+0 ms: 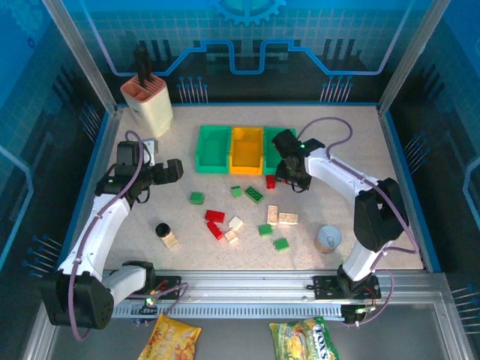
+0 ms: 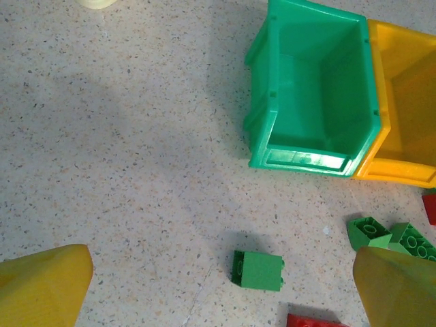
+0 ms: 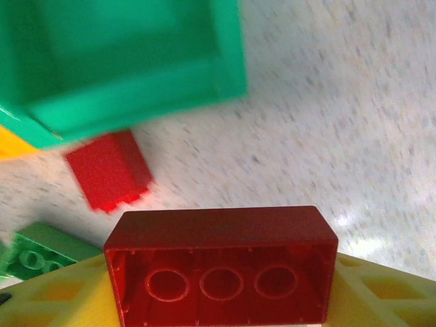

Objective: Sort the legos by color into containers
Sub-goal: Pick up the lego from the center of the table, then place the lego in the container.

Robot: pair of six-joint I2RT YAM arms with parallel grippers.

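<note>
The right gripper (image 3: 221, 310) clamps an oblong red brick (image 3: 221, 266) between its yellow fingers, just off the near corner of the right green bin (image 3: 136, 75), beside a small red brick (image 3: 109, 170). The left gripper (image 2: 219, 289) hangs spread wide over bare table to the left of the left green bin (image 2: 310, 88), with a green square brick nearer and to its right; other legos (image 1: 236, 223) lie scattered nearer than the orange-yellow bin (image 1: 246, 150)

This is a robot lab, as is shown by a test booth. A speckled surface (image 1: 352, 142) is closed in by blue walls (image 1: 300, 45), on which a gear (image 1: 247, 7) and lines are printed. Shiny metal posts (image 1: 79, 52) are set at the corners. Two robot arms (image 1: 97, 225) are bolted to a metal rail (image 1: 247, 287). Toy bricks (image 1: 214, 216) and bins (image 1: 213, 130) are laid out on the surface.
</note>
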